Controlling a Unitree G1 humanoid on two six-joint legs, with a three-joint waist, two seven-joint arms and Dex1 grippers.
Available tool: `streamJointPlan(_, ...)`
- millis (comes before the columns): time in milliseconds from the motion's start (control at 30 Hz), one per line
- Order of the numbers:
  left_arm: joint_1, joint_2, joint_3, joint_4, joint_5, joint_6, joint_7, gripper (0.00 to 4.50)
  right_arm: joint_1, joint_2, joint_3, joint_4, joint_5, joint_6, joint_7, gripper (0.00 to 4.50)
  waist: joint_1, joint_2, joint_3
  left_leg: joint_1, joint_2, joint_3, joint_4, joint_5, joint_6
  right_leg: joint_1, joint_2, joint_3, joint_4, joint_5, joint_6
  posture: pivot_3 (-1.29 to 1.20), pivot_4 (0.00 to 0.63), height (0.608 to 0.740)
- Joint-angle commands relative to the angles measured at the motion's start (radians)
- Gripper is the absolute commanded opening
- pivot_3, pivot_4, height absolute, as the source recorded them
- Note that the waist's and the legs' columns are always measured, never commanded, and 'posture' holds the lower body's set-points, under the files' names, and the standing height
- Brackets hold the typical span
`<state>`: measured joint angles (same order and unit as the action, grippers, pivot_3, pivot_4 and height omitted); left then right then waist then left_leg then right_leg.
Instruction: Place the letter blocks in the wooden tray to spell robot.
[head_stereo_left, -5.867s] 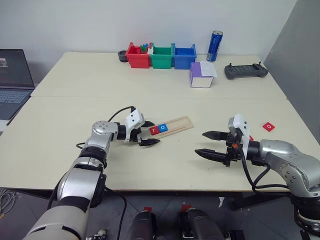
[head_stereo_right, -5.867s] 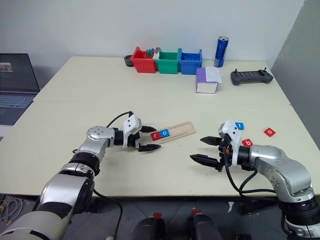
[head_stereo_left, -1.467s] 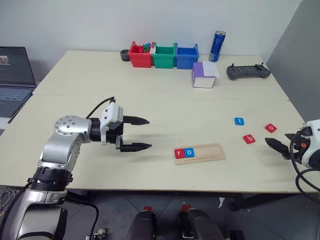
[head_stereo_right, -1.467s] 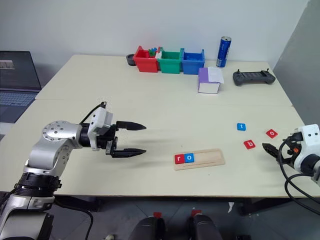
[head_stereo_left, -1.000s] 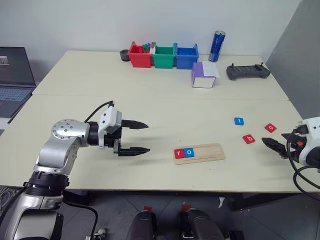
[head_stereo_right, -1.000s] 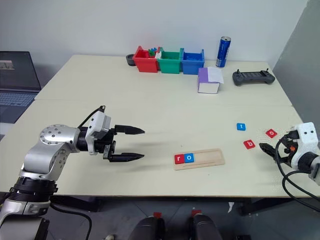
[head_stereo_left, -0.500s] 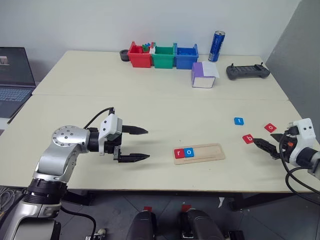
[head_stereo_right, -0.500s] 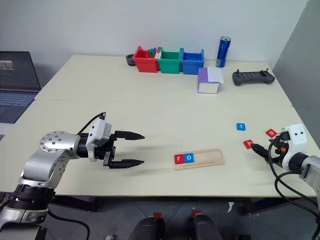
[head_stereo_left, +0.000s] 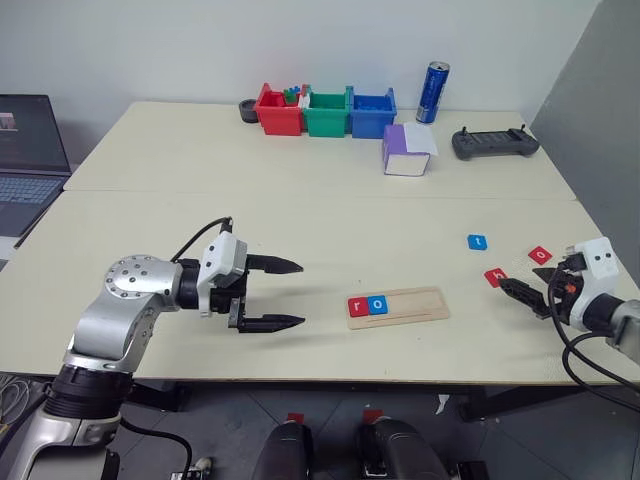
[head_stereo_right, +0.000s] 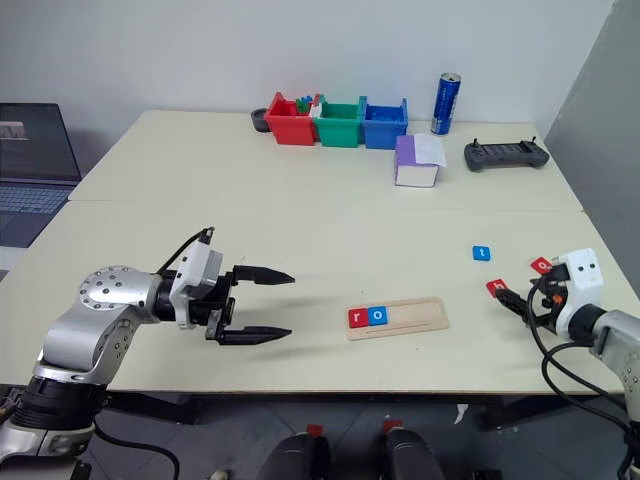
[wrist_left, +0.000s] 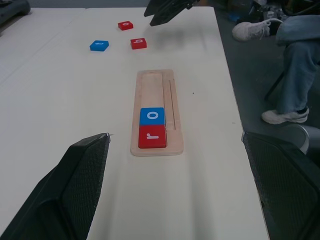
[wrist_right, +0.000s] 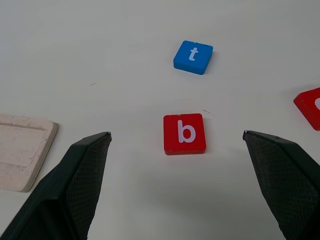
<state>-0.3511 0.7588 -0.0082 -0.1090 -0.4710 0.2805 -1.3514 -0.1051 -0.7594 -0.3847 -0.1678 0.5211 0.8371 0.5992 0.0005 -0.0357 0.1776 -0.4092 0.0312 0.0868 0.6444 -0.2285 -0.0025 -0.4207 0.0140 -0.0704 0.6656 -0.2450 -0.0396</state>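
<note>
You have a pale cream bench with a seam running across it, side to side. Near the front edge lies the wooden tray. Off to its right, three letter blocks lie loose on the bare surface: a blue t, a red b and another red block, near one another but apart. Along the far edge you see a red bin, a green bin and a blue bin in a row, touching, with a dark round object just left of them. A blue can stands to their right, a purple-and-white box nearer you, and a black controller beyond that.
</note>
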Motion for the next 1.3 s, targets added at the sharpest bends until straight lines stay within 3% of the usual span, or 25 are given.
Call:
streamJointPlan(33,0.018,-0.036,0.022,0.0,-0.009,-0.05,0.029,4.48,-0.016,-0.002,-0.004,-0.003,-0.007,-0.026,0.0,4.5,0.0,0.0,0.0,0.0,0.0,0.0,0.0,0.0,0.0,0.0,0.0,0.0,0.0,0.0,0.0,0.0,0.15,0.74)
streamJointPlan(667,0.057,-0.068,0.028,-0.004,-0.012,-0.097,0.064,4.48,-0.064,-0.012,0.03,0.056,-0.03,-0.06,0.027,4.5,0.0,0.0,0.0,0.0,0.0,0.001,0.0,0.0,0.0,0.0,0.0,0.0,0.0,0.0,0.0,0.0,0.15,0.74)
streamJointPlan(1300,0.052,-0.063,0.019,0.016,-0.01,-0.097,0.044,4.48,-0.029,0.084,0.055,0.067,-0.069,-0.121,-0.04,4.5,0.0,0.0,0.0,0.0,0.0,0.001,0.0,0.0,0.0,0.0,0.0,0.0,0.0,0.0,0.0,0.0,0.15,0.74)
